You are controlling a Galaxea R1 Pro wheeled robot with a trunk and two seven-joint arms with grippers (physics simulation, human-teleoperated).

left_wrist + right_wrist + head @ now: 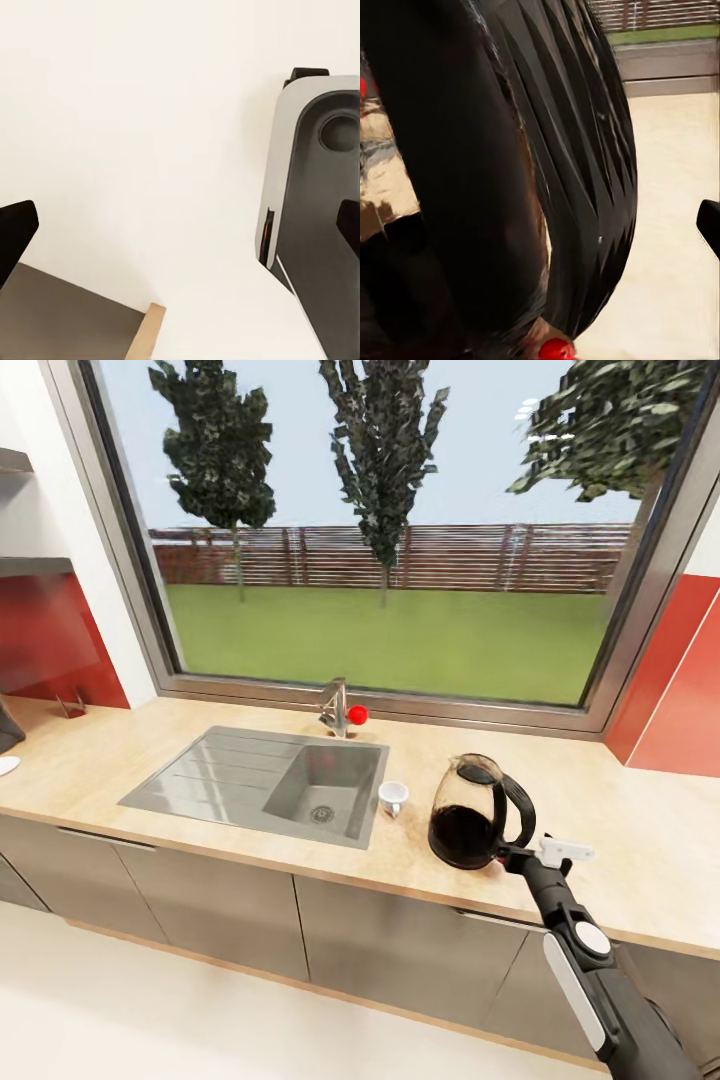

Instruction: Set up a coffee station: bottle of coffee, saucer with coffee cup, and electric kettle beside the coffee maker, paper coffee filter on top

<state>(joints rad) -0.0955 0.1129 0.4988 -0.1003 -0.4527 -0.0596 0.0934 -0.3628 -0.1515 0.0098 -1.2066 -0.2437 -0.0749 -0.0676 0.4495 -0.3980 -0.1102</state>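
- The round clear-glass electric kettle, dark in its lower half, with a black loop handle, stands on the long light-wood kitchen countertop, right of the steel sink.
- The right gripper is at the handle; its grip cannot be told.
- A tiny white coffee cup sits between sink and kettle.
- The left gripper's black fingers are wide apart, holding nothing.

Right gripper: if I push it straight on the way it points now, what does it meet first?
Most likely the kettle: the right gripper sits at its handle, with the dark body close ahead in the wrist view. Whether it already touches is unclear.
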